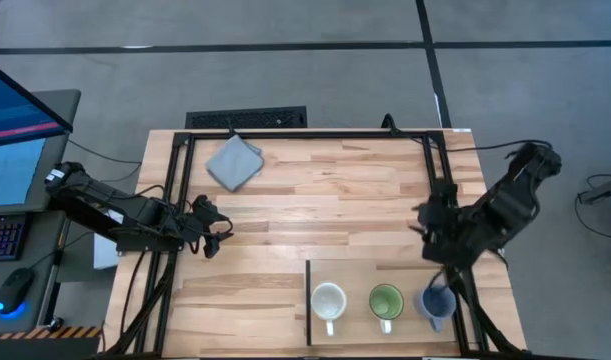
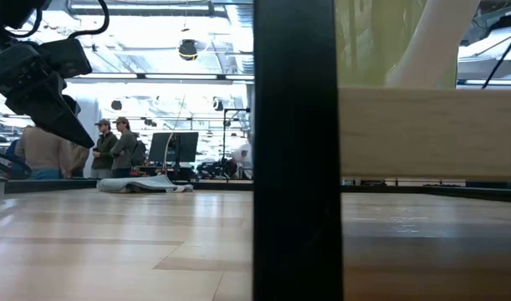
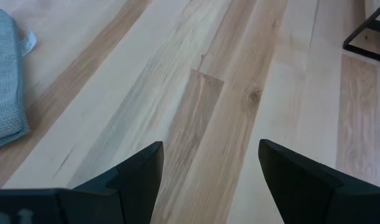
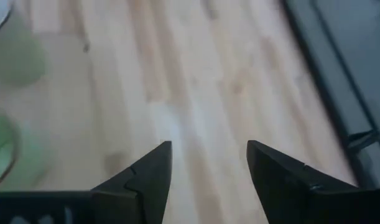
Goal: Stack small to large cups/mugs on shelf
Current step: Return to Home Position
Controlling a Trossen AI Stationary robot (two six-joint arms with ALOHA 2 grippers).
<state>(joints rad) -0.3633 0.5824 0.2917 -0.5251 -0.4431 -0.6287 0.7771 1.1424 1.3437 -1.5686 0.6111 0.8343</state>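
Three mugs (image 1: 386, 301) stand in a row on the shelf (image 1: 360, 272).

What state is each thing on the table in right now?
White mug: upright on shelf, not stacked.
Green mug: upright on shelf, not stacked.
Blue mug: upright on shelf, not stacked.
Cloth: folded, lying flat.
Left end effector: open, empty.
Right end effector: open, empty.

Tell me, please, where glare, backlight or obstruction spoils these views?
Low view: bright ceiling lights backlight the room, and a dark post blocks the middle. Right wrist view: a pale glare patch on the tabletop ahead of the right tool. High view: even light, no glare on the green mug.
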